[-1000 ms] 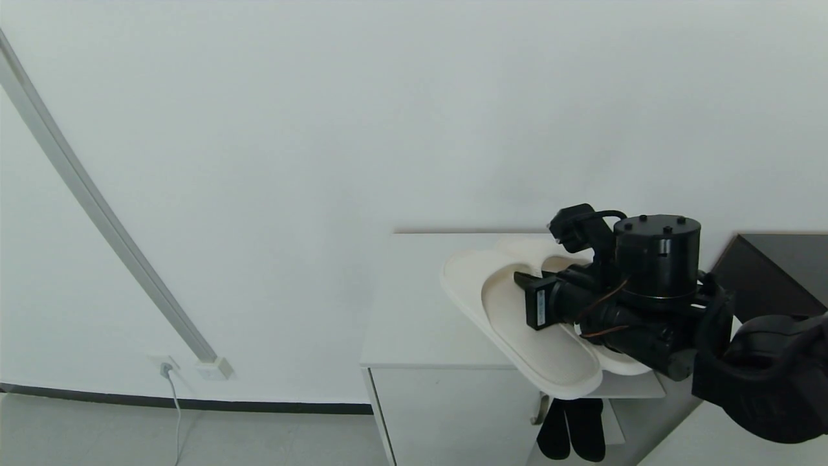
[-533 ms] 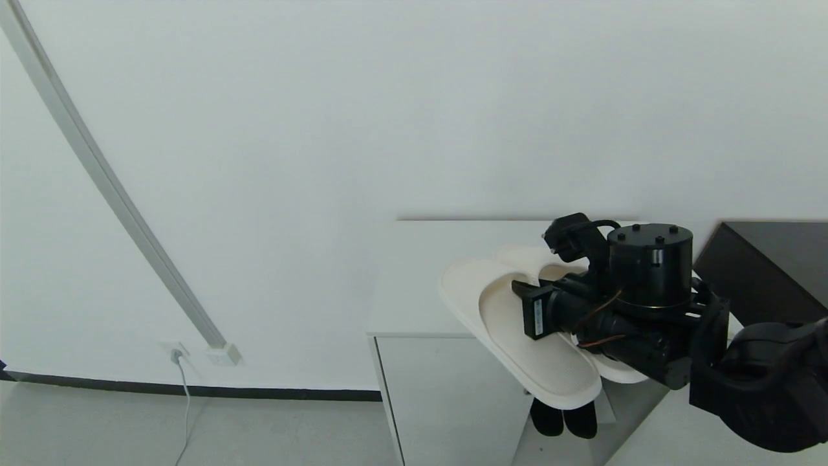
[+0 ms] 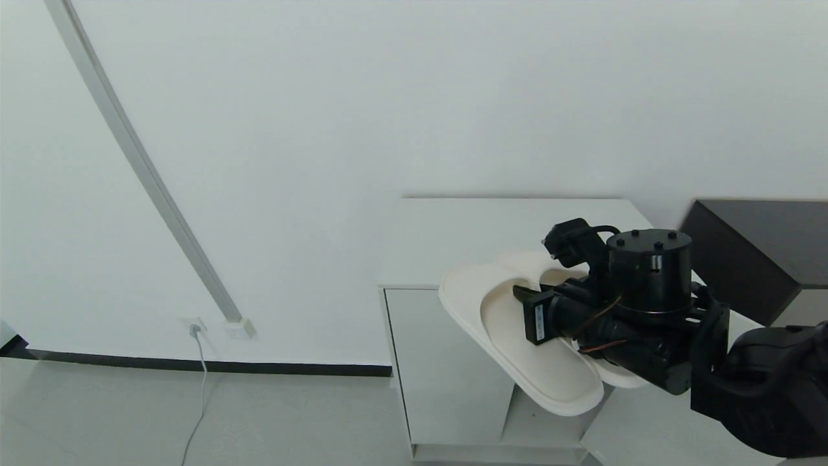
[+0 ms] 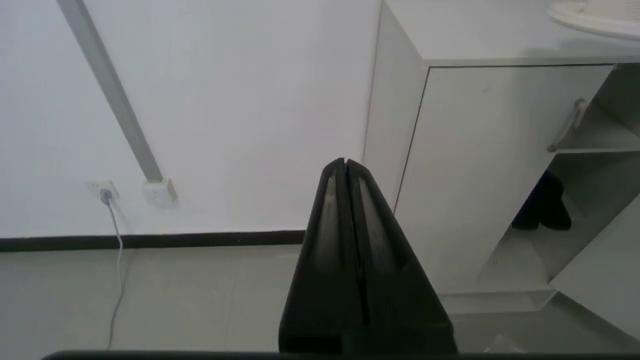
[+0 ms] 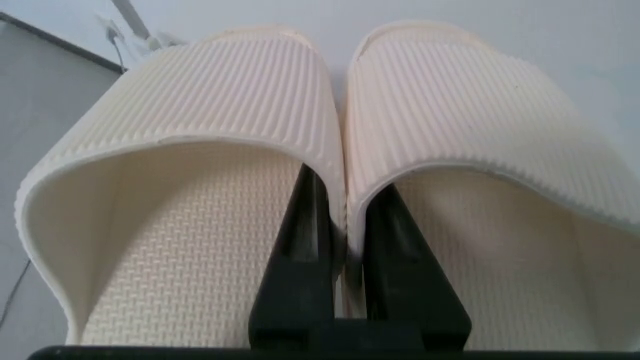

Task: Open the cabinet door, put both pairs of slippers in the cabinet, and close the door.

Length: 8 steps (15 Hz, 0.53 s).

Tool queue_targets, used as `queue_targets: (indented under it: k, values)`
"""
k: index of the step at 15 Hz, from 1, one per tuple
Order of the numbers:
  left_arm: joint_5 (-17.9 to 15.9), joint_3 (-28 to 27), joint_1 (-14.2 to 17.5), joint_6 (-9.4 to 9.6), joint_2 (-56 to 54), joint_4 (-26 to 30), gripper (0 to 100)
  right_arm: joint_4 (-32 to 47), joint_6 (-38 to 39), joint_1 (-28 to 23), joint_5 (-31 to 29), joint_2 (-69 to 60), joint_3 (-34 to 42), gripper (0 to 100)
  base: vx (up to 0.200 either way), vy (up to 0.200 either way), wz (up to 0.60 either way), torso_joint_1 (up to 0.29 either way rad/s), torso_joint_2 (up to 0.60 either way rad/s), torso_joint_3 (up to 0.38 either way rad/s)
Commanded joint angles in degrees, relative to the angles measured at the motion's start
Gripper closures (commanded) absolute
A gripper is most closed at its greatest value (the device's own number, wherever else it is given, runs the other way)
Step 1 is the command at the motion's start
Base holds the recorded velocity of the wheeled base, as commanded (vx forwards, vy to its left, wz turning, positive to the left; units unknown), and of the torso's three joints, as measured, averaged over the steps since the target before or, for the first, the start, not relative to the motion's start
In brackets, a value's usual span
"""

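My right gripper (image 3: 540, 304) is shut on a pair of cream slippers (image 3: 517, 336), one finger inside each slipper, pinching their adjoining inner walls (image 5: 343, 185). The pair hangs tilted in front of the white cabinet (image 3: 517, 226), above the level of its top. The cabinet's left door (image 4: 490, 170) is closed and has a handle (image 4: 570, 125). The compartment to its right stands open, with a pair of black slippers (image 4: 548, 200) on its floor. My left gripper (image 4: 345, 170) is shut and empty, low and left of the cabinet, above the floor.
A dark brown block (image 3: 757, 252) stands right of the cabinet. On the wall to the left are a slanted grey conduit (image 3: 142, 168) and a socket with a hanging cable (image 3: 194, 330). Bare grey floor (image 3: 194, 414) lies left of the cabinet.
The head view has shifted, with the cabinet now higher and farther back. Against it, the right gripper and cream slippers sit lower, before its front instead of over its top. They now cover the black slippers.
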Motion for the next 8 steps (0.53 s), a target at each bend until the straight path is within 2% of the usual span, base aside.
queue_targets:
  k: [1,8]
  values:
    - [-0.02,0.01,0.02,-0.01,0.07,-0.02,100,-0.67,-0.01,-0.02,0.0,0.15,0.26,100,0.0,0.0,0.0,0.0,0.0,0.0]
    - [0.07,0.01,0.02,-0.18,0.07,-0.02,100,-0.93,-0.01,0.25,0.0,0.24,0.7,100,0.0,0.0,0.0,0.0,0.0,0.0]
